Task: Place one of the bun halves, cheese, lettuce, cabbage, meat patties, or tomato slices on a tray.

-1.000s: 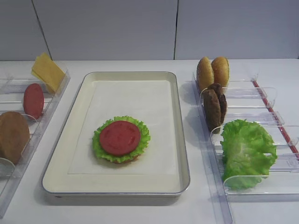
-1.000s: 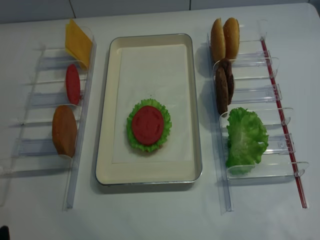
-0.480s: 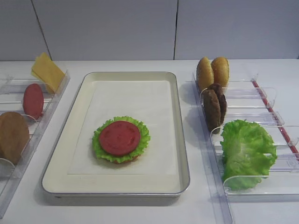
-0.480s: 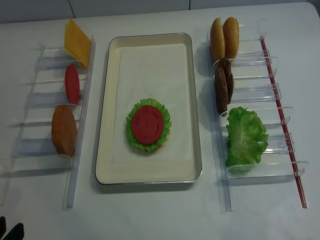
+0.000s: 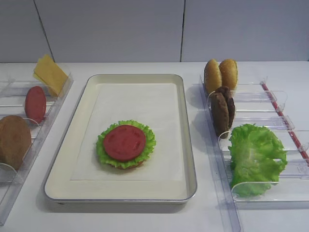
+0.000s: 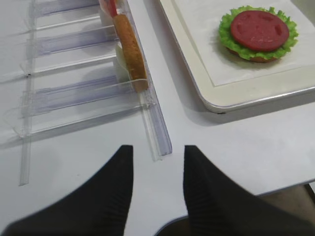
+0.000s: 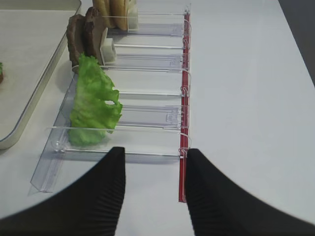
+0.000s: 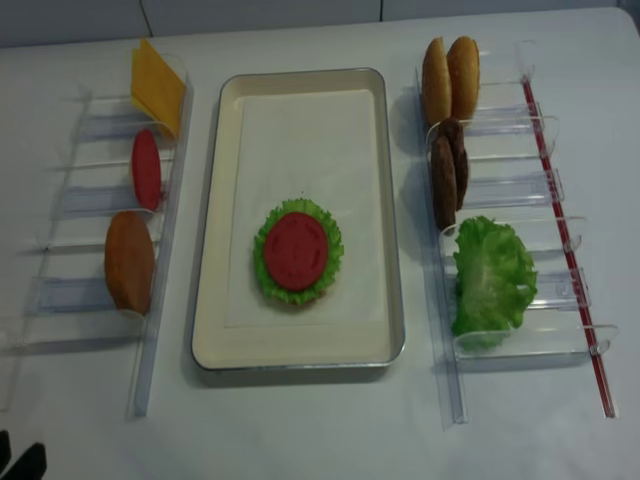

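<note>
Exterior high view: the tray (image 5: 58,166) held a lettuce leaf (image 5: 125,145) topped by a tomato slice (image 5: 124,142), with a bun edge barely visible beneath. In the left holder (image 8: 160,300) stood cheese (image 8: 157,86), a second tomato slice (image 8: 146,168) and a bun half (image 8: 129,261). In the right holder (image 8: 445,350) stood two bun halves (image 8: 449,78), meat patties (image 8: 446,180) and loose lettuce (image 8: 492,275). Wrist views showed the left gripper (image 6: 156,164) and right gripper (image 7: 155,169) with jaws apart, holding nothing, low above the table (image 8: 320,430).
</note>
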